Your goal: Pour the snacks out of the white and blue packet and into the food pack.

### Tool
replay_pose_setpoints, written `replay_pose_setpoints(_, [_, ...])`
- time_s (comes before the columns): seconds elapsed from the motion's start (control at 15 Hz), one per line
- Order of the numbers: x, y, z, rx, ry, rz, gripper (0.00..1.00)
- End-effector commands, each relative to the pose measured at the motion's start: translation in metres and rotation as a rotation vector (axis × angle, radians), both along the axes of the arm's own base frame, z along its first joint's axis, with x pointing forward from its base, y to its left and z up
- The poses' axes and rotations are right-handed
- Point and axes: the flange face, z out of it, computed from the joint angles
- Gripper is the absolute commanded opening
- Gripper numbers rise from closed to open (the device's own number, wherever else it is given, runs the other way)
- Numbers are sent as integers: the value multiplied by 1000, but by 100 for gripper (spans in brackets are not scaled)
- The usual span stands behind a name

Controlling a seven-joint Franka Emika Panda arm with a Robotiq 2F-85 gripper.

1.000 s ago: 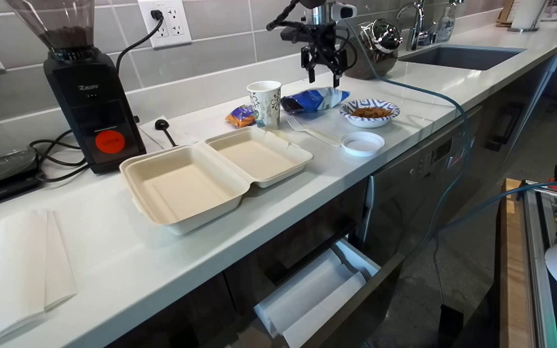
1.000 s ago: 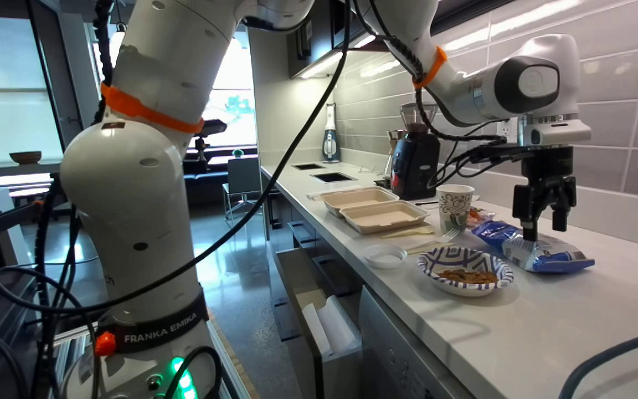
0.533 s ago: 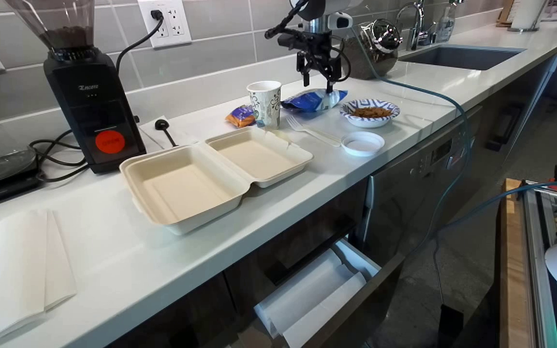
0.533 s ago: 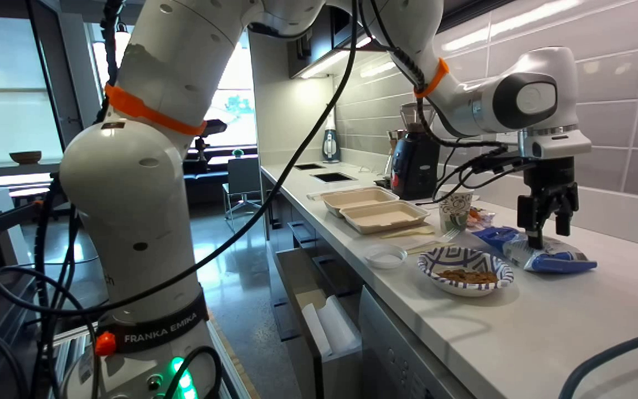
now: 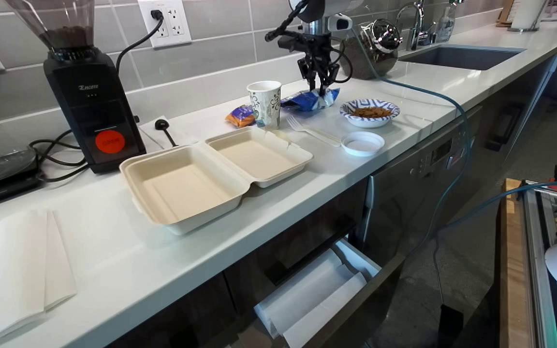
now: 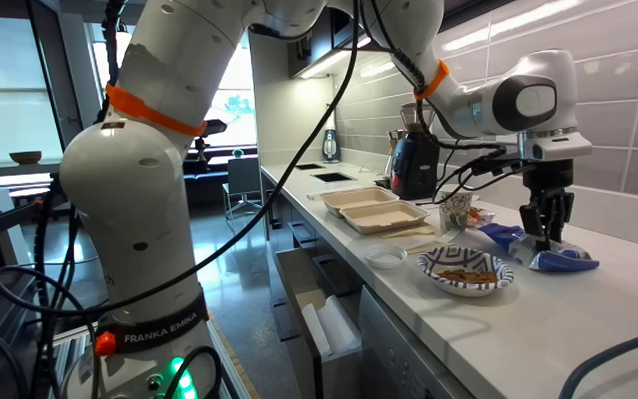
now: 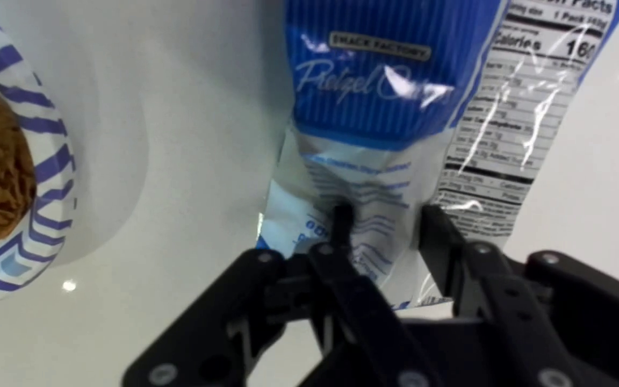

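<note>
The white and blue packet [image 5: 298,101], shiny and creased, lies on the counter by the wall; it shows large in the wrist view [image 7: 376,91]. Down on its white part is my gripper [image 6: 549,244], one finger each side of a raised fold. The fingertips [image 7: 432,220] stand partway apart, bag material filling the space between them; how firmly they press cannot be seen. Lid laid back, the beige food pack [image 5: 186,186] stands on the counter in both exterior views, nothing inside it. The brown snacks in the bowl are in view.
Between packet and food pack stand a patterned cup [image 5: 265,104], a fork [image 5: 315,131] and a small orange-purple packet [image 5: 241,116]. A bowl [image 5: 390,108] of brown flakes and a small white dish [image 5: 361,152] sit nearer the counter edge. A drawer [image 6: 307,332] is pulled out below.
My gripper has come down from above the packet onto it, and its fingers have moved closer together. The packet has buckled up between them and looks narrower at that end.
</note>
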Motion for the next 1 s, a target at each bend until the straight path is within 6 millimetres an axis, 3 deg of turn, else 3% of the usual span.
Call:
replay_pose_setpoints(0.0, [2, 1, -9, 19, 1, -1, 6])
replay_pose_setpoints(0.07, [2, 1, -9, 18, 0, -2, 1])
replay_pose_setpoints(0.47, [2, 1, -1, 12, -10, -6, 0])
replay_pose_setpoints(0.93, [-8, 7, 45, -35, -55, 6, 0])
